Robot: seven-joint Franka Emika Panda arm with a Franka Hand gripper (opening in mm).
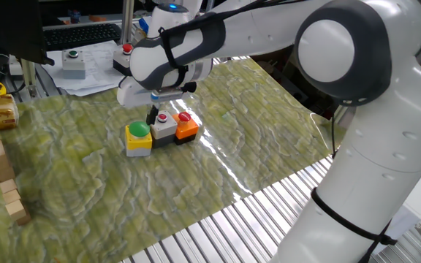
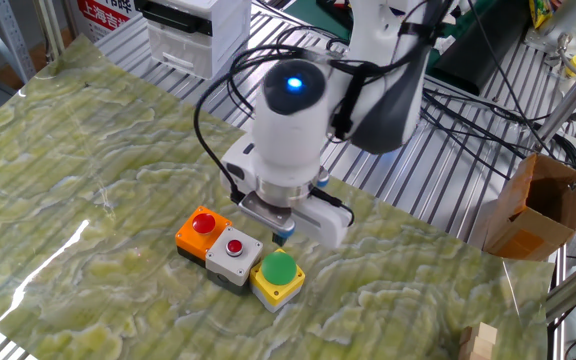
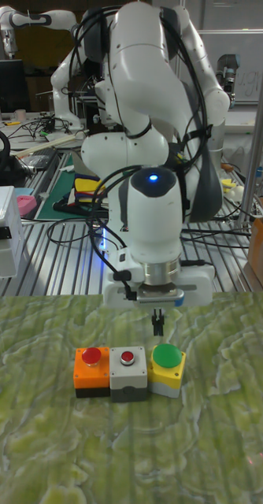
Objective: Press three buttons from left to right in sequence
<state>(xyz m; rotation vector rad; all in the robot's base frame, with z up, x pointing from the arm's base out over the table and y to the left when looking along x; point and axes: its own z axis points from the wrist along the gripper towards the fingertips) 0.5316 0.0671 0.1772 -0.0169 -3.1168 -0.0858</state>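
The three buttons sat in a touching row near the middle of the mat (image 1: 86,190): a yellow box (image 3: 167,379) with a green cap (image 3: 167,357), a grey box (image 3: 128,379) with a small red cap (image 3: 128,357), and an orange box (image 3: 92,375) with a red cap (image 3: 91,356). In the tall fixed view the yellow box lay at 3 o'clock of the grey box and the orange box at 9 o'clock.

The gripper (image 3: 158,322) hung just above and behind the green cap, at about 12 o'clock of it in the tall view, not touching it. The fingers (image 3: 158,318) appeared as one thin dark tip; they were shut with no gap between them, and they held nothing.

Judgement on handling: the boxes looked like rigid plastic housings, light, and loose on a glossy mat, so an off-centre push could slide or tip one. The caps were likely sprung and stiff enough for a straight downward press. No grasp seemed needed; contact belonged on the centre of each cap. The grey box's cap was the smallest target and would call for the closest alignment.
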